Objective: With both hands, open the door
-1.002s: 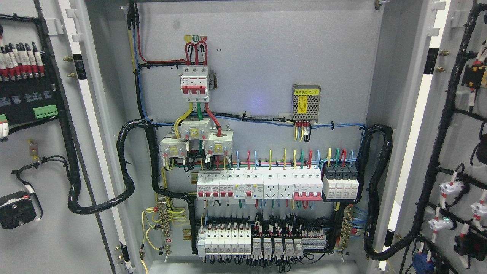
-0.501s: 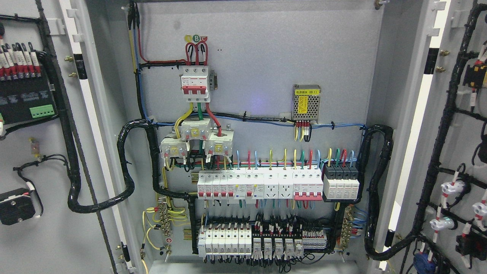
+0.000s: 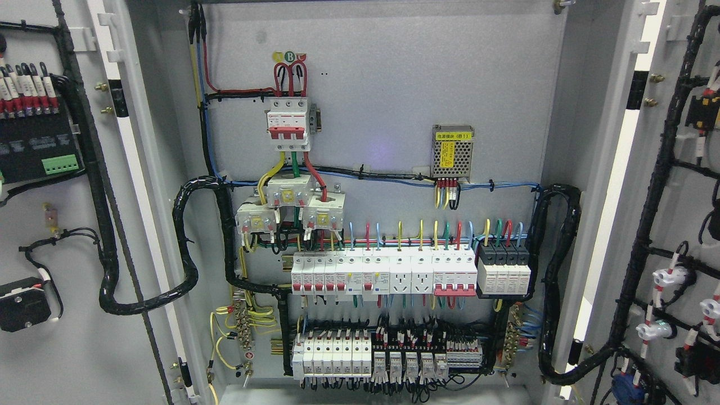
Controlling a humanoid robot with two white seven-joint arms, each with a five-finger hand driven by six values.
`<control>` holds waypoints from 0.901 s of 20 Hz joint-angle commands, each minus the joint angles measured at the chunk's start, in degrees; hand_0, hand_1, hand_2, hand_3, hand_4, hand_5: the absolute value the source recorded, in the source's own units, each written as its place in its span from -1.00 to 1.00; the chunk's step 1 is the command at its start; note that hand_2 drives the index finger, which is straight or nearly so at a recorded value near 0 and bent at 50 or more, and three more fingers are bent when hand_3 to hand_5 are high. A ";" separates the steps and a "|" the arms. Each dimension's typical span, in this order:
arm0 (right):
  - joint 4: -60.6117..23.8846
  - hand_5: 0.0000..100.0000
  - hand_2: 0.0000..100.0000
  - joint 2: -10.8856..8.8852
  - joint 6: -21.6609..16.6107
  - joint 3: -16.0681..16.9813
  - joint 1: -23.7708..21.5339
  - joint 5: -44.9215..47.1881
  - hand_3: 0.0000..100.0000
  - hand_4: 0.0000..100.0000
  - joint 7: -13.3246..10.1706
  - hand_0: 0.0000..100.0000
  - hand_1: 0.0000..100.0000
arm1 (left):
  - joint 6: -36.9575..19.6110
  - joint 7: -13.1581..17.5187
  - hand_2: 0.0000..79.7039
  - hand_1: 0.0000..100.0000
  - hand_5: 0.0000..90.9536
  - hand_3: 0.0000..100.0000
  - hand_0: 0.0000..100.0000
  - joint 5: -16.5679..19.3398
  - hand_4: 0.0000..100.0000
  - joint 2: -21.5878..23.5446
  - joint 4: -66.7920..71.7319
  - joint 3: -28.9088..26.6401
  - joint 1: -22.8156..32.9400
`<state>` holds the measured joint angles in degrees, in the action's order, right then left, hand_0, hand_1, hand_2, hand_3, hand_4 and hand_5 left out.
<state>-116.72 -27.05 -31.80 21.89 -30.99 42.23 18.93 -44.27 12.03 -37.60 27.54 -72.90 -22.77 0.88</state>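
Both grey doors, the left door (image 3: 67,225) and right door (image 3: 669,214), stand swung wide beside the breaker row (image 3: 410,273), their outer edges cut off; neither hand is visible, so their state cannot be told.

- A round green sticker (image 3: 289,55) above the white three-pole breaker at the upper left of the grey back panel reads "B".
- The yellow label (image 3: 453,136) on the perforated metal power supply box (image 3: 453,153) to the right ends in "(B1)"; its other characters and the yellow sticker below are too small to read.
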 commanded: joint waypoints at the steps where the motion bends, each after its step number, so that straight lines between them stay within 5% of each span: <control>1: 0.00 -1.00 -1.00 0.59 -0.01 0.96 -0.82 1.44 -1.00 -1.00 -0.21 -0.54 -1.00 | -9.25 -0.51 -1.00 -1.00 -1.00 -1.00 -1.00 -0.02 -0.95 -0.12 -5.75 1.68 2.19; 11: 0.35 -1.00 -1.00 1.65 -0.01 2.28 -2.32 1.80 -1.00 -1.00 -0.21 -0.54 -1.00 | -9.34 -0.69 -1.00 -1.00 -1.00 -1.00 -1.00 0.07 -0.95 -1.97 -19.02 4.31 9.57; 18: 0.44 -1.00 -1.00 1.73 -0.10 2.45 -2.76 1.89 -1.00 -1.00 -0.21 -0.54 -1.00 | -9.43 -0.87 -1.00 -1.00 -1.00 -1.00 -1.00 0.68 -0.95 -2.85 -24.92 11.07 13.52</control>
<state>-116.43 -25.91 -31.81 23.65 -33.35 43.97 18.70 -44.28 11.33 -37.28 25.90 -87.97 -18.06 11.06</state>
